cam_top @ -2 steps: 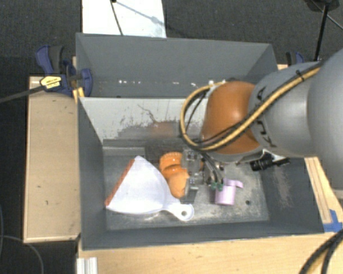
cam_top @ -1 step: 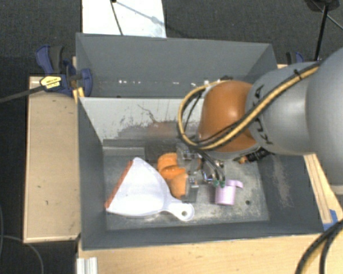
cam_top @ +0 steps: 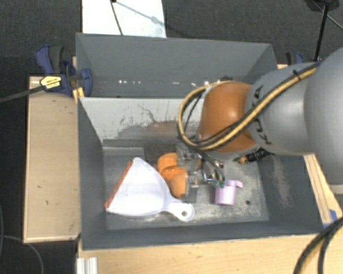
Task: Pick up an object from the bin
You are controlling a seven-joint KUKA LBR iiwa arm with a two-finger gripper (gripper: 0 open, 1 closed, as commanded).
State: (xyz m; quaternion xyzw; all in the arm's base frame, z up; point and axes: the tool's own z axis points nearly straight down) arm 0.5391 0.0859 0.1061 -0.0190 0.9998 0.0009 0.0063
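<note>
Two orange lumps (cam_top: pixel 172 173) sit nearest my gripper (cam_top: pixel 199 182), in the middle of the bin (cam_top: pixel 286 196) floor. One lies slightly above and to the view's left of the other, and they touch. I cannot tell whether they are separate pieces or one thing. Together their long axis runs from the view's upper left down to the lower right, and the lower end points at the gripper's tip. That lower lump lies right against the tip on the view's left side. From here I cannot say whether it is beside the tip or inside it. I also cannot tell whether the gripper is open or closed, because the metal parts at the tip run together under the arm's orange cover (cam_top: pixel 226 116).

My count for the bin is two orange lumps, one white scoop (cam_top: pixel 138 192) and one lilac cup (cam_top: pixel 225 194). The scoop lies just left of the lumps, with its wide body towards the upper left and its ringed handle pointing to the lower right. The cup is just right of the tip, tilted, with its mouth towards the upper right.
</note>
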